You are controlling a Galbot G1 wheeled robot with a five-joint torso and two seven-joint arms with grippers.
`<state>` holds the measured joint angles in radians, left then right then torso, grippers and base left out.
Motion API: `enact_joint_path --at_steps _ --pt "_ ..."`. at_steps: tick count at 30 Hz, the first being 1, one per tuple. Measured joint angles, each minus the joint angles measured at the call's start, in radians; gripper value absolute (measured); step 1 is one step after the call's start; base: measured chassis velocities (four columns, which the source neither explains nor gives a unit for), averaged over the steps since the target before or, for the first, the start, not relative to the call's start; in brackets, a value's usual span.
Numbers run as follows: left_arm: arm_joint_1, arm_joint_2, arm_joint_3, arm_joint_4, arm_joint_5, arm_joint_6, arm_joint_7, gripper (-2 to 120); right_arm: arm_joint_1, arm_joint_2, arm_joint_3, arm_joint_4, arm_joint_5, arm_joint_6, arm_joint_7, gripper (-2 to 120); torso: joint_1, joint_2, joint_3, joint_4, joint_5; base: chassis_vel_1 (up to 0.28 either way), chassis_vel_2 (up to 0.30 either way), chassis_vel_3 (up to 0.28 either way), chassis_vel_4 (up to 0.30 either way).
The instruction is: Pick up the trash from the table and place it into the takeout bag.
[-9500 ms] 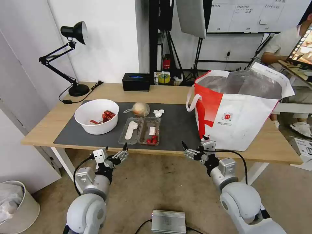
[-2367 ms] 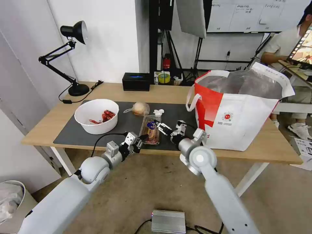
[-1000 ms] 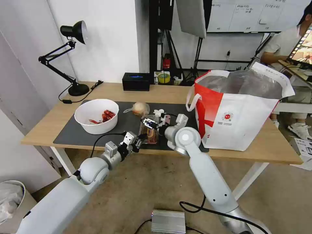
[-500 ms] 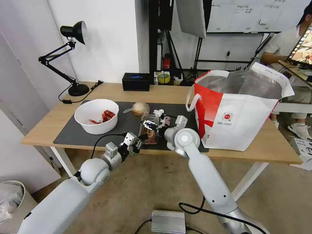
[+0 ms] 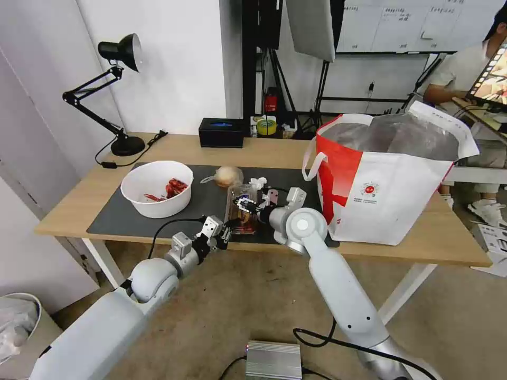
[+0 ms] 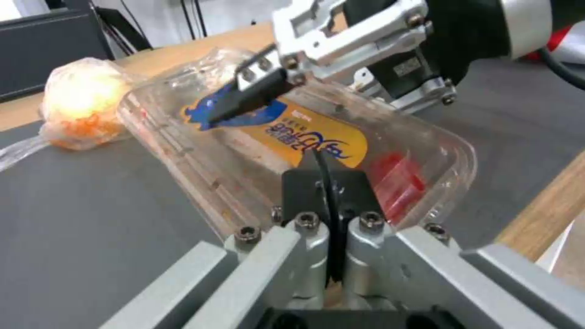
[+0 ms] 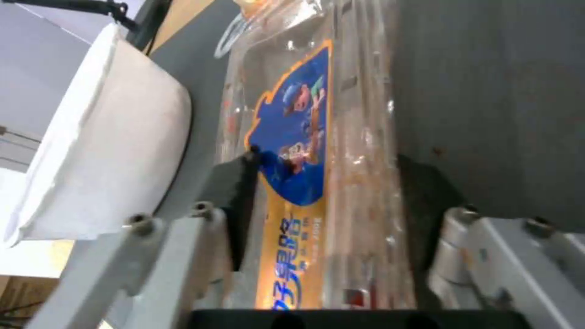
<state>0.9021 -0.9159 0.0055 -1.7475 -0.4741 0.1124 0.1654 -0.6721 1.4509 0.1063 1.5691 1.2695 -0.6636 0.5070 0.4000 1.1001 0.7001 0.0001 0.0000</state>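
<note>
The right gripper (image 5: 244,203) reaches in from the right over the dark grey mat, and its black fingers (image 7: 241,205) sit on either side of the clear plastic tray (image 5: 242,208), still open and closing around its folded lid with the blue and orange label. The tray is shut on itself and tilted, its far end raised, with red scraps visible at its near end. The left gripper (image 5: 226,230) is at the tray's near edge, close to the front edge of the table (image 5: 253,148); its fingers are drawn together at that edge, though a grip on the plastic cannot be confirmed. Just beyond the tray lie the clear bag with the tan lump (image 5: 227,177) and the small crumpled tissue (image 5: 258,182). The white bowl with red shells (image 5: 157,188) stands on the mat to the left. The takeout bag (image 5: 385,179) stands upright and open at the right end of the table.
</note>
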Motion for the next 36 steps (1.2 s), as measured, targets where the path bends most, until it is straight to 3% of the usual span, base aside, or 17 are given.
enact_joint_path --at_steps 8,10,15,27,36 --pt "-0.001 0.007 0.0 -0.004 0.0 -0.001 -0.002 0 -0.002 -0.008 0.001 0.007 0.014 -0.012 0.02 22 0.0 0.0 0.0 0.0 0.0 0.0 0.0 0.0 0.0" --pt "-0.001 0.008 0.0 -0.007 0.0 -0.005 -0.002 0 -0.005 -0.007 0.008 0.007 0.035 -0.021 0.042 10 0.0 0.0 0.0 0.0 0.0 0.0 0.0 0.0 0.0" --pt "0.003 0.009 -0.005 -0.014 -0.003 -0.008 -0.01 0 -0.008 -0.006 0.013 0.004 0.046 -0.022 0.046 0 0.0 0.0 0.0 0.0 0.0 0.0 0.0 0.0 0.0" --pt "0.098 0.06 -0.111 -0.095 -0.035 -0.033 -0.023 0 0.0 -0.01 0.047 0.015 0.068 -0.005 0.011 0 0.0 0.0 0.0 -0.0001 0.0 0.0 0.0 0.0 0.0" --pt "0.205 0.051 -0.207 -0.142 -0.03 -0.059 -0.029 0 0.012 -0.07 0.078 0.171 0.066 0.02 -0.033 0 0.0 0.0 0.0 0.0 -0.0001 0.0 0.0 0.0 0.0"
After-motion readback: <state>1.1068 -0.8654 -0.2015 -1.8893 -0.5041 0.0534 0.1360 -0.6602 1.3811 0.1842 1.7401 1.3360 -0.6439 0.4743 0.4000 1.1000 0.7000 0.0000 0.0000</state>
